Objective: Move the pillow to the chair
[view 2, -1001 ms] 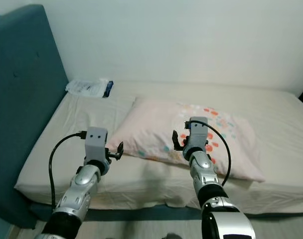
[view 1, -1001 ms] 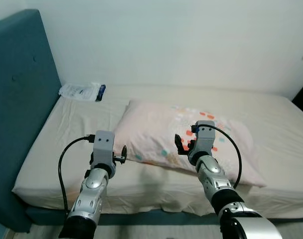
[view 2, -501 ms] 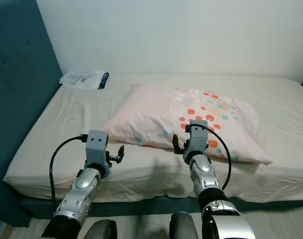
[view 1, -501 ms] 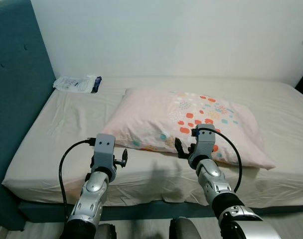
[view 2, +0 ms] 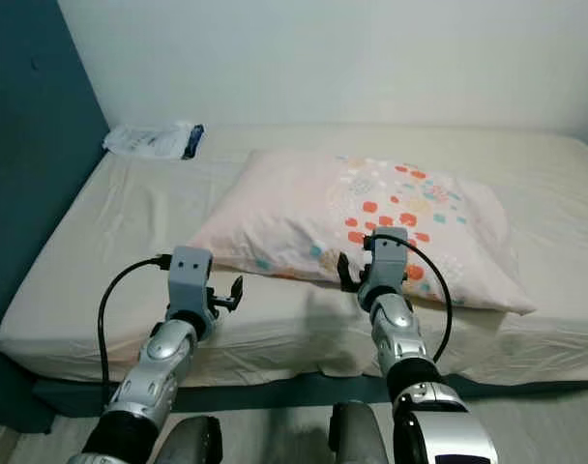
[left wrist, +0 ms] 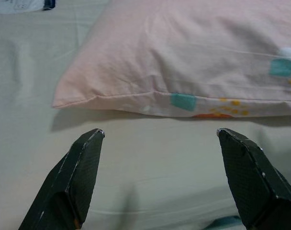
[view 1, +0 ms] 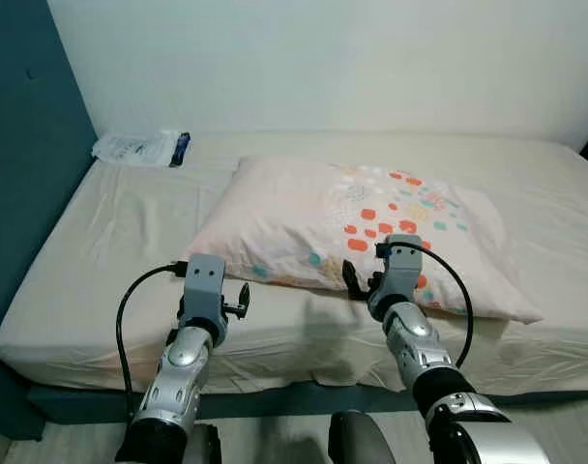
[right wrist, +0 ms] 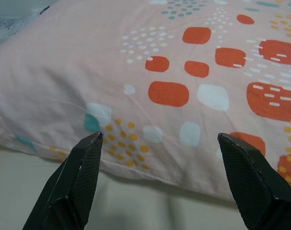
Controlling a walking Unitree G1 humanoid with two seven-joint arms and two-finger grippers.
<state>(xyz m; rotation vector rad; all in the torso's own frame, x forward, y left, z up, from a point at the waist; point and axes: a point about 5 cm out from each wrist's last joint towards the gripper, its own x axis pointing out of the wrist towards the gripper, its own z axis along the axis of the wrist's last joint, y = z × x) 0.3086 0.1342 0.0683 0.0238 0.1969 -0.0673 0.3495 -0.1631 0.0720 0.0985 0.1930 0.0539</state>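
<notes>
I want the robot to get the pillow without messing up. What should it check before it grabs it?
1. Left hand open: ok.
2. Right hand open: ok.
3. Pillow lying flat on the bed, nothing on top: ok.
4. Hands at the pillow's near edge: ok for the right; the left is short of it, not ok yet.
5. White packet well away from the pillow: ok.
6. Chair ready to take the pillow: cannot tell.

- I am seeing no readable text anywhere.
- The white packet (view 1: 136, 148) by the wall is showing print too small for me to read.
</notes>
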